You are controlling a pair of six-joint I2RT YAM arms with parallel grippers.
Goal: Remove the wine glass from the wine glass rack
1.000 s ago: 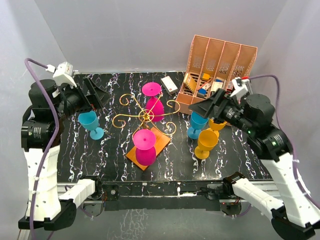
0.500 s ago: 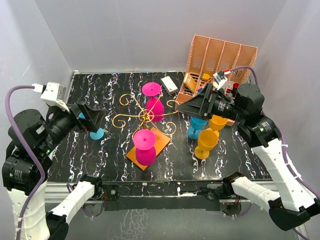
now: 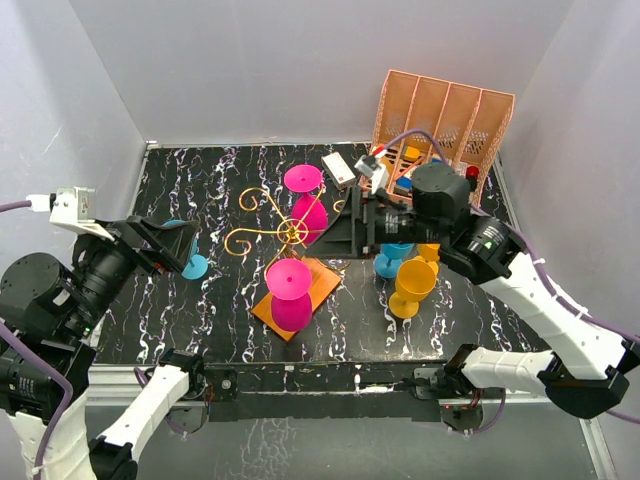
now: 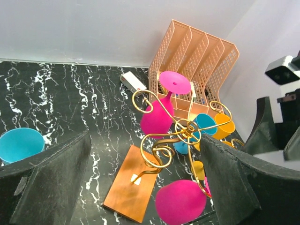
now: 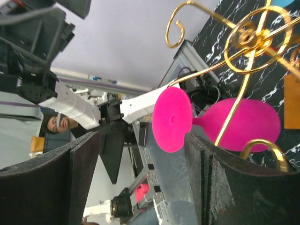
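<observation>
Right tool (image 3: 335, 238) wide open just beside wine glass rack (image 3: 291, 232), front pink wine glass (image 3: 290, 295) framed between its fingers, untouched. Left tool (image 3: 185, 240) wide open, well left.

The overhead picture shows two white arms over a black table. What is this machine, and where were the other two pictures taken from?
It is a robot with two jointed arms, each ending in a two-finger gripper. The overhead picture comes from a fixed camera above and behind the arms. The other two come from small cameras on the wrists, so each shows its own black fingers at the edges.

On the marbled table stands a gold wire wine glass rack on an orange base. Two pink glasses hang upside down from it. A blue glass and a yellow glass stand nearby, and a salmon-pink organiser sits at the back.

The left gripper and the right gripper are both open and hold nothing.
</observation>
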